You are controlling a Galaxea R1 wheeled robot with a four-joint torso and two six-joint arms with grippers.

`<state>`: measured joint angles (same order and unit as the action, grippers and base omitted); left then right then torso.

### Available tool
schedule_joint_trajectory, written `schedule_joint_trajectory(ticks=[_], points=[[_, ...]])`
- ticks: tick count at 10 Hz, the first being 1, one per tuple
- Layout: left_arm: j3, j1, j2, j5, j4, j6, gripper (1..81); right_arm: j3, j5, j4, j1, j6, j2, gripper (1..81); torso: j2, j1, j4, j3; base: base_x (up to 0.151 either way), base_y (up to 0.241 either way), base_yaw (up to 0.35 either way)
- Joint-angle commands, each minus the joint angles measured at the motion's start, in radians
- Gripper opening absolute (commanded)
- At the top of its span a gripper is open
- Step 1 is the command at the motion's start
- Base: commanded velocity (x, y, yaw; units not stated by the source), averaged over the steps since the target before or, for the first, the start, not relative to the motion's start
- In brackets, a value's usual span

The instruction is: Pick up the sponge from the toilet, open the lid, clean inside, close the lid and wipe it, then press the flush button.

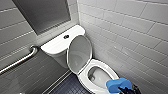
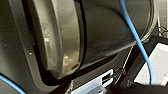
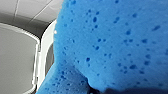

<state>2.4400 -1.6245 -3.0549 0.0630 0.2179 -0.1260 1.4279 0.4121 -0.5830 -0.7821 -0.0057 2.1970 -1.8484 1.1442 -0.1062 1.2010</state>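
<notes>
- Metal grab bar [image 1: 18, 61] goes slanted along the grey tiled wall at the left side of the head view, and a dark panel [image 1: 42, 13] hangs on the wall above it.
- Dark floor tiles [image 1: 68, 86] lie below, between that wall and the toilet [image 1: 83, 77].
- White tank top [image 1: 56, 44] is flat and glossy, and the flush button [image 1: 66, 36] sits in its middle as a small dark round spot with nothing touching it.
- Just right of the tank, the lid [image 1: 79, 53] is raised. It leans back against the tank and shows its greyish underside.
- The bowl [image 1: 100, 75] is open, white inside, with a darker hollow toward the back.
- The sponge [image 1: 118, 84] is bright blue and it is up in the air at the near right edge of the bowl rim. Part of it covers the rim in the head view; I cannot tell if it touches the rim.
- The right pincer [image 1: 125, 89] is dark and comes from the lower edge of the head view. It is clamped on the sponge from below.
- In the right wrist view the sponge [image 3: 112, 42] is very close and its small pores are visible. Beside it there is a greyish surface with a white border [image 3: 17, 57], which seems to be the lid.
- White wall tiles [image 1: 130, 32] cover the wall on the right of the toilet.
- In the left wrist view a blue cable [image 2: 135, 37] runs across a dark round part of the robot.
</notes>
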Motion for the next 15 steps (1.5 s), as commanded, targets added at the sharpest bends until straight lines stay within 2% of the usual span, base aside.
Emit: schedule_joint_trajectory(ticks=[1, 4, 7, 9, 11, 13, 15], points=[[-0.015, -0.048, -0.009, 0.093, 0.02, -0.001, 81.1, -0.124, -0.125, 0.005, -0.043, -0.013, -0.038, 1.0, 0.0, 0.0, 0.0, 0.0, 0.0, 0.0, 0.0], [-0.012, -0.048, -0.01, 0.093, 0.02, -0.003, 81.1, -0.276, -0.095, 0.049, -0.003, -0.019, -0.113, 1.0, 0.0, 0.0, 0.0, 0.0, 0.0, 0.0, 0.0], [-0.01, -0.048, -0.01, 0.093, 0.021, -0.001, 81.1, -0.31, -0.114, 0.023, 0.115, -0.019, -0.178, 1.0, 0.0, 0.0, 0.0, 0.0, 0.0, 0.0, 0.0], [-0.01, -0.048, -0.01, 0.093, 0.021, -0.003, 81.1, -0.227, -0.232, -0.021, 0.232, -0.017, -0.132, 1.0, 0.0, 0.0, 0.0, 0.0, 0.0, 0.0, 0.0], [-0.009, -0.048, -0.007, 0.093, 0.02, -0.001, 81.1, -0.069, -0.384, -0.057, 0.324, -0.017, -0.012, 1.0, 0.0, 0.0, 0.0, 0.0, 0.0, 0.0, 0.0], [-0.009, -0.048, -0.007, 0.093, 0.018, -0.001, 81.1, 0.108, -0.487, -0.055, 0.362, -0.017, 0.129, 1.0, 0.0, 0.0, 0.0, 0.0, 0.0, 0.0, 0.0], [-0.009, -0.048, -0.007, 0.093, 0.018, -0.001, 81.1, 0.277, -0.616, -0.009, 0.416, -0.017, 0.267, 1.0, 0.0, 0.0, 0.0, 0.0, 0.0, 0.0, 0.0]])
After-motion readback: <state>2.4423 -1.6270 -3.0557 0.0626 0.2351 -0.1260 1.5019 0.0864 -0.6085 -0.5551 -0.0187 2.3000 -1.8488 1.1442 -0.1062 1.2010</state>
